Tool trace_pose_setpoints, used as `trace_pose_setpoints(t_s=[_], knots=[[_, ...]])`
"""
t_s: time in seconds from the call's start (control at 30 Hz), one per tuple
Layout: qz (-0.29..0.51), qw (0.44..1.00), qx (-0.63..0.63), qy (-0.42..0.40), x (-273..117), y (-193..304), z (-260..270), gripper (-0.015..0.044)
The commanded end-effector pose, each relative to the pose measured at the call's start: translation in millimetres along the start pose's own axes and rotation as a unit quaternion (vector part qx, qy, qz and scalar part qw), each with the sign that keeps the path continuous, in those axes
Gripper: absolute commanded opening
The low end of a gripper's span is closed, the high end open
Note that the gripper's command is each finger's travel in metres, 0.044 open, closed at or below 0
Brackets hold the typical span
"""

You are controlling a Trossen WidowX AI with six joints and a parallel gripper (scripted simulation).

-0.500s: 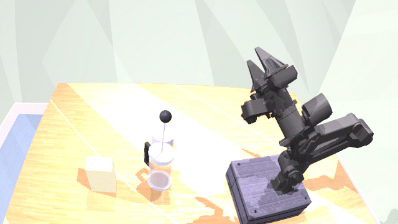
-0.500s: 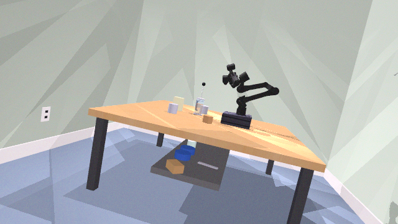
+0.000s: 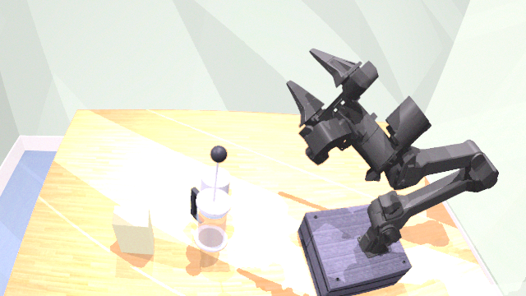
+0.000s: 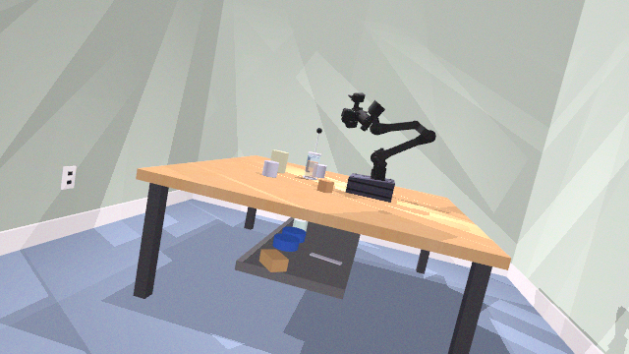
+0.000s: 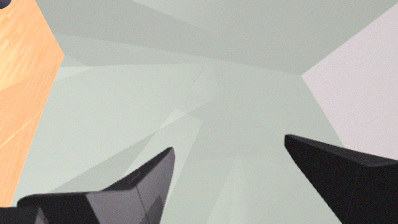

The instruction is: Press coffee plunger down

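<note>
The coffee press [image 3: 212, 224] [image 4: 309, 169] stands upright on the table, its black handle [image 3: 194, 204] toward the left in the top view. Its thin plunger rod [image 3: 216, 177] [image 4: 316, 143] stands far up out of the lid, topped by a black ball knob [image 3: 219, 154] [image 4: 319, 131]. My gripper [image 3: 300, 66] [image 5: 228, 146] is open and empty, fingers wide apart. It hangs high and well to the right of the knob in the top view, touching nothing. In the wrist view a dark rounded thing shows only partly in the top left corner.
A cream box [image 3: 133, 230] [image 4: 280, 161] stands beside the press. A white cup [image 3: 219, 178] [image 4: 319, 170] is close to the press; another white cup [image 4: 270, 168] and a small orange-brown block [image 4: 325, 185] show in the exterior view. An open drawer [image 4: 290, 280] hangs below the tabletop.
</note>
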State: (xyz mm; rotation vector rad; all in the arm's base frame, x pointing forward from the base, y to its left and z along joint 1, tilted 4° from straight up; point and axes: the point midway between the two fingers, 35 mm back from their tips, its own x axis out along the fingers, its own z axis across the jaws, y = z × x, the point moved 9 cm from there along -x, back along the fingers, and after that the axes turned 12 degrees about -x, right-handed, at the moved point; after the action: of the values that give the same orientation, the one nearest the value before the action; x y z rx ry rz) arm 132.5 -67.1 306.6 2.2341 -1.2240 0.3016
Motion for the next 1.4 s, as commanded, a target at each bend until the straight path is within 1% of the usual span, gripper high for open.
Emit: trace_pose_setpoints(t_s=[0.0, 0.13, 0.33, 0.47, 0.6, 0.77, 0.83, 0.93, 1.13, 1.37], knots=[[-0.116, 0.956, 0.251, -0.096, 32.3, -15.3, -12.3, 0.0440], [-0.148, 0.889, 0.388, -0.194, 44.8, -21.8, -14.4, 0.0440], [-0.156, 0.796, 0.484, -0.328, 54.8, -26.3, -15.5, 0.0440], [-0.131, 0.722, 0.548, -0.401, 57.6, -26.9, -15.9, 0.0440], [-0.089, 0.645, 0.608, -0.454, 59.0, -26.8, -16.3, 0.0440], [-0.029, 0.553, 0.677, -0.485, 61.7, -28.9, -16.9, 0.0440], [-0.021, 0.541, 0.686, -0.487, 61.8, -29.0, -16.8, 0.0440], [-0.021, 0.541, 0.686, -0.487, 58.7, -33.6, -8.7, 0.0440], [-0.021, 0.541, 0.686, -0.487, 39.0, -52.9, 29.9, 0.0440], [-0.020, 0.541, 0.686, -0.486, 39.2, -52.9, 31.8, 0.0440]])
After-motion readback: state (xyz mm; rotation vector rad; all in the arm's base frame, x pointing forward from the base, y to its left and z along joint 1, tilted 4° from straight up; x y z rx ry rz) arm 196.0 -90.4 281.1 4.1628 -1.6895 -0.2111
